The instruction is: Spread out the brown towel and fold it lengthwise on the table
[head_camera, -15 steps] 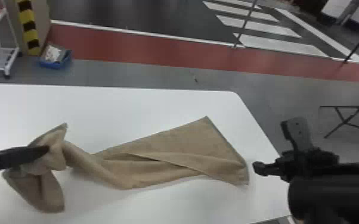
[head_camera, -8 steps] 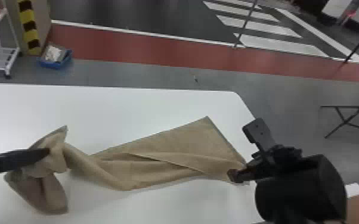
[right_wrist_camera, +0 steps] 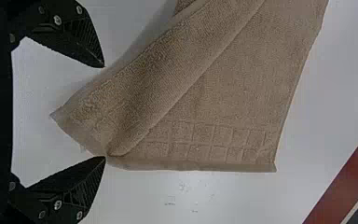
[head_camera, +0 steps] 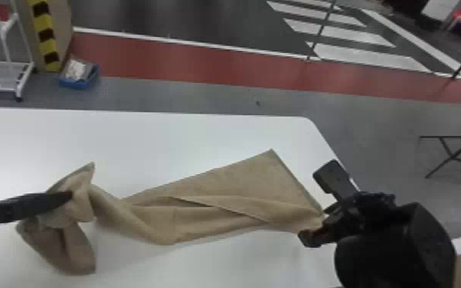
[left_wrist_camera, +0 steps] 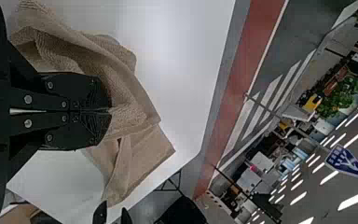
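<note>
On the white table [head_camera: 187,134], one brown towel [head_camera: 241,180] is laid out from left to right, twisted toward its middle.

Left end: bunched, pinched between the pressed-together fingers of the left gripper [head_camera: 67,197]; a loose loop is draped nearer the robot.

Right end: spread flatter, with a long slanting flap turned over upon it; a band of woven squares is displayed beside the hem in the right wrist view.

Right gripper [head_camera: 317,226]: placed at the towel's near right corner, fingers spread wide; the corner is situated between them, unclamped, and the hem is met by one fingertip.

Floor beyond the table: one blue bin [head_camera: 78,82], set beside a yellow-and-black striped post [head_camera: 46,34]; one white rack [head_camera: 23,76], stationed left of both.
</note>
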Motion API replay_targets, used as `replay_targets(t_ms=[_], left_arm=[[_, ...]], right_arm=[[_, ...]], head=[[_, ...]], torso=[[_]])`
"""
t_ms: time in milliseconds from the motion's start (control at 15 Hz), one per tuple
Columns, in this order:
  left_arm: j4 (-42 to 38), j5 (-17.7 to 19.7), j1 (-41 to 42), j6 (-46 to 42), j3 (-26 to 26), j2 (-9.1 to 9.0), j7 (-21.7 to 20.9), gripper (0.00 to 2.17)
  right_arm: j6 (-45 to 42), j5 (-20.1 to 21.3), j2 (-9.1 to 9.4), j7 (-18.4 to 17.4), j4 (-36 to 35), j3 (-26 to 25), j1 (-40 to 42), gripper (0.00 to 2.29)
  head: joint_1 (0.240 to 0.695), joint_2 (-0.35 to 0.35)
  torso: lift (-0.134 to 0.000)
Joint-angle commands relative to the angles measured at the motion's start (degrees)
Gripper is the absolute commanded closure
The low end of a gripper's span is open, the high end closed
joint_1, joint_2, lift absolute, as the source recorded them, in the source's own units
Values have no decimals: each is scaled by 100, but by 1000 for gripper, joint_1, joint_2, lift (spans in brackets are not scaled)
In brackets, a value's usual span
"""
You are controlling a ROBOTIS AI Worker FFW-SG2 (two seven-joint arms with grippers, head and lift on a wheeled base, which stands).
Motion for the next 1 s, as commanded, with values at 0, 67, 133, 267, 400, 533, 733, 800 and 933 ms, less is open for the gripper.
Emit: replay_targets(t_ms=[0, 67, 133, 267, 400, 533, 733, 800, 933], left_arm=[[21, 1, 0, -7, -4, 0, -32, 1889], [21, 1, 0, -7, 5, 0, -32, 1889], [30, 1, 9, 11, 5, 0, -41, 1889], [38, 1, 9, 11, 14, 0, -49, 1889], [47, 9, 9, -7, 23, 0, -58, 1889], [56, 9, 9, 11, 23, 0, -76, 1889], [74, 9, 9, 11, 23, 0, -85, 1889], [82, 9, 9, -7, 32, 9, -85, 1889], [91, 9, 9, -7, 40, 9, -85, 1889]], right_arm=[[-70, 193, -16, 99, 134, 90, -36, 221], [-123, 281, -16, 169, 195, 107, -62, 221], [-140, 378, -25, 231, 283, 116, -89, 289], [-298, 536, -34, 424, 389, 125, -98, 292], [-351, 721, -34, 556, 477, 142, -98, 380], [-369, 721, -34, 565, 494, 142, -124, 478], [-351, 730, -51, 574, 547, 125, -159, 603], [-386, 721, -51, 635, 547, 116, -159, 907], [-421, 721, -69, 723, 547, 72, -168, 1123]], head=[[695, -315], [695, -312], [695, -313], [695, -315], [695, -316], [695, -320], [695, -323], [695, -325], [695, -326]], torso=[[-124], [-124], [-124], [-124], [-124], [-124], [-124], [-124], [-124]])
